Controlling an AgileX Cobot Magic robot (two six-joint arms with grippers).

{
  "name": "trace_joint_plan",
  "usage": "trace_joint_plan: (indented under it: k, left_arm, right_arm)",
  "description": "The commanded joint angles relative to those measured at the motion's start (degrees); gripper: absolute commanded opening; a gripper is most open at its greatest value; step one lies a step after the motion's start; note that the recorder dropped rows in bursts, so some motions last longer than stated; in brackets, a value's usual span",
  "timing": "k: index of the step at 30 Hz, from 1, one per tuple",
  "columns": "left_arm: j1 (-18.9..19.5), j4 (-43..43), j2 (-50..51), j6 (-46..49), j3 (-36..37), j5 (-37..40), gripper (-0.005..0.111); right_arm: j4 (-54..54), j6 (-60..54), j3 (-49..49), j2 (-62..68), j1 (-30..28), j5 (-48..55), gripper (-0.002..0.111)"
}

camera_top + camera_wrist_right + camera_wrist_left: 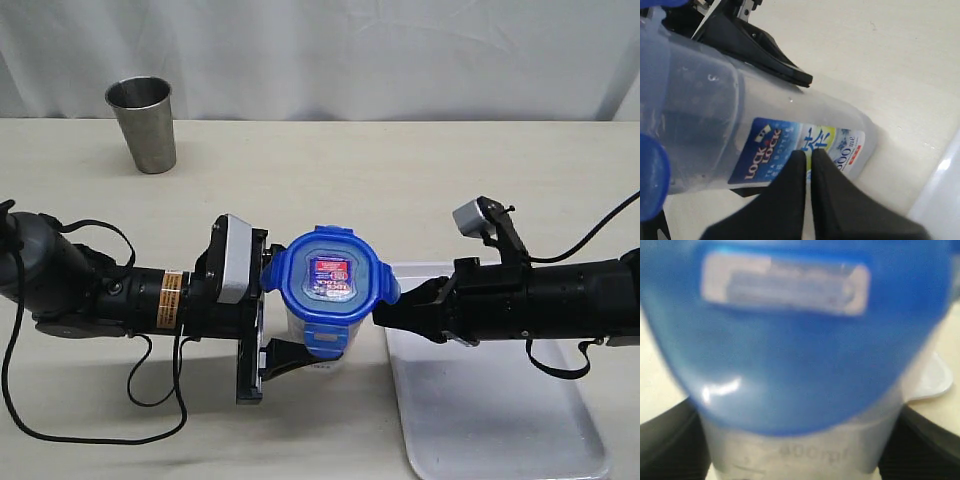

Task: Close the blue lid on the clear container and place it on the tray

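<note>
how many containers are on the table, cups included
2: the steel cup stands at the back left of the exterior view, and the clear container stands mid-table under the blue lid. No others show.

We see the blue lid on the clear container, left end effector straddling it, right end effector closed beside it.
</note>
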Motion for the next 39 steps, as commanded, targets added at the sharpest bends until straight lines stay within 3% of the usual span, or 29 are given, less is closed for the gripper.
trace_joint_plan:
  k: [1, 5, 8, 16, 19, 25, 32, 39]
  left_arm:
    - [-0.09, -0.5, -0.14, -2.46, -0.19, -0.41, 0.018]
    - [0.26, -3.21, -0.14, -6.63, -0.19, 1.69, 0.0]
    - [1.27, -4.48, -0.14, -10.75, -0.19, 1.58, 0.0]
    - [5.71, -4.75, -0.14, -10.49, -0.19, 1.47, 0.0]
    - [7.12, -5.34, -0.14, -10.49, -0.19, 1.47, 0.0]
    - [8.62, -5.72, -0.14, -10.49, -0.19, 1.47, 0.0]
    - [8.62, -5.72, -0.14, -10.49, -0.19, 1.69, 0.0]
    - [8.62, -5.61, -0.14, -10.49, -0.19, 1.69, 0.0]
  right_arm:
    - [0.13, -0.65, -0.42, -0.19, -0.12, -0.18, 0.004]
    - [0.13, -0.65, -0.5, -0.19, -0.34, -0.18, 0.004]
    - [0.13, -0.65, -1.93, -0.19, -0.34, -2.08, 0.004]
    - [-1.3, 1.26, -9.35, -2.02, -0.01, -14.63, 0.005]
    - [-5.23, 8.6, -12.1, -4.07, -0.01, -17.27, 0.013]
    - [-23.39, 30.68, -20.95, -6.42, -0.01, -16.67, 0.049]
    - [-26.86, 40.31, -33.95, -6.94, 1.98, -0.37, 0.049]
    - [-37.88, 46.86, -38.77, -6.37, 10.89, -5.33, 0.055]
